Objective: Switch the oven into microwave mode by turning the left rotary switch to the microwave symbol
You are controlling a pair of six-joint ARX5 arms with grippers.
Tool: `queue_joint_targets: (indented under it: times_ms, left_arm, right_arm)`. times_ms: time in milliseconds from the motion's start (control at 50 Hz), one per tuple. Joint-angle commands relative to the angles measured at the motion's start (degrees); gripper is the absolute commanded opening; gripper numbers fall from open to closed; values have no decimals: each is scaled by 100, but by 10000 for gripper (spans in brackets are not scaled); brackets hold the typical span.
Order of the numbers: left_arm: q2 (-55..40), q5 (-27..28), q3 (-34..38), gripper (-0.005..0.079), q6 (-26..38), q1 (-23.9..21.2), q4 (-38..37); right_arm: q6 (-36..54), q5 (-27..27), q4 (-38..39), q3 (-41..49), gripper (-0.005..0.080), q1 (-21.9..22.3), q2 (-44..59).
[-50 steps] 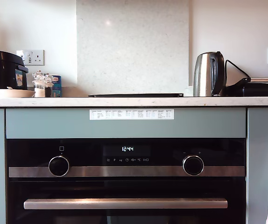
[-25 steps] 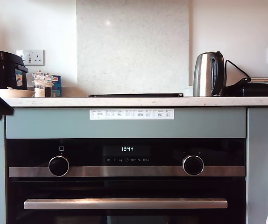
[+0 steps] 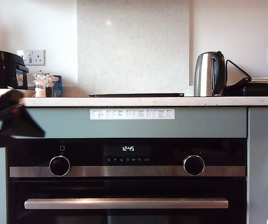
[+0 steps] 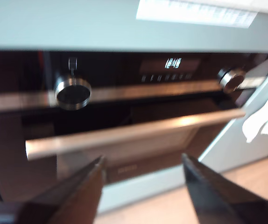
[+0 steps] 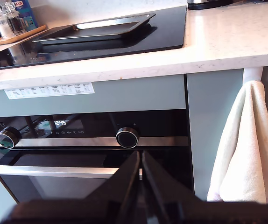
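Now your first gripper (image 4: 141,186), jaws wide and empty, sits low of the left rotary switch (image 4: 72,92), nearer than your closed second gripper (image 5: 140,179).

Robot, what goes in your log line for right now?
my first gripper: open, nearing left rotary switch | my second gripper: shut | oven: switch untouched

oven (image 3: 124,186) bottom cut off, symbols (image 3: 127,159) unreadable

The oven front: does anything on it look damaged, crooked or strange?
Nothing stands out. The oven has its door shut, its bar handle level, both knobs in place, and its display lit.
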State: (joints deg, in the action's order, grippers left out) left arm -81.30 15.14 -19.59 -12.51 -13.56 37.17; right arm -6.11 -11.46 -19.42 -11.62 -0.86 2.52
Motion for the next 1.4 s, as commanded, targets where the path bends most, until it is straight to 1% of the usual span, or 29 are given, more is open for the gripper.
queue_joint_targets:
  times_ms: [0, 120, 320, 460, 560, 820, 920, 1060, 1300, 1380]
  left_arm:
    - [-304, -92, -210, 607, -98, -72, 81]
    - [-887, -450, -533, 607, -437, -179, 199]
    - [-1788, -1091, -831, 606, -717, -334, 1130]
    - [-2291, -1423, -964, 607, -723, -387, 1775]
    - [-2664, -1434, -1075, 607, -710, -387, 2184]
    - [-3528, -1436, -1469, 606, -695, -391, 2796]
    - [-3746, -1471, -1646, 606, -640, -400, 2935]
    - [-3943, -1502, -1917, 607, -455, -424, 2837]
    - [-4166, -2044, -2129, 607, -426, -450, 2680]
    - [-4197, -2208, -2138, 607, -599, -450, 2662]
  right_arm:
    - [-9, 2, 26, 59, -12, -24, 68]
    - [-9, 4, 26, 59, -12, -24, 68]
    - [-7, 9, 24, 59, -12, -24, 68]
    - [-2, 114, 22, 59, -12, -24, 70]
    - [7, 162, 22, 59, -12, -24, 70]
    - [7, 186, 20, 59, -12, -24, 70]
    - [9, 291, 13, 59, -12, -24, 70]
    - [9, 313, -11, 59, -12, -24, 70]
    - [9, 358, -22, 59, -12, -24, 70]
    - [7, 391, -24, 59, -12, -24, 70]
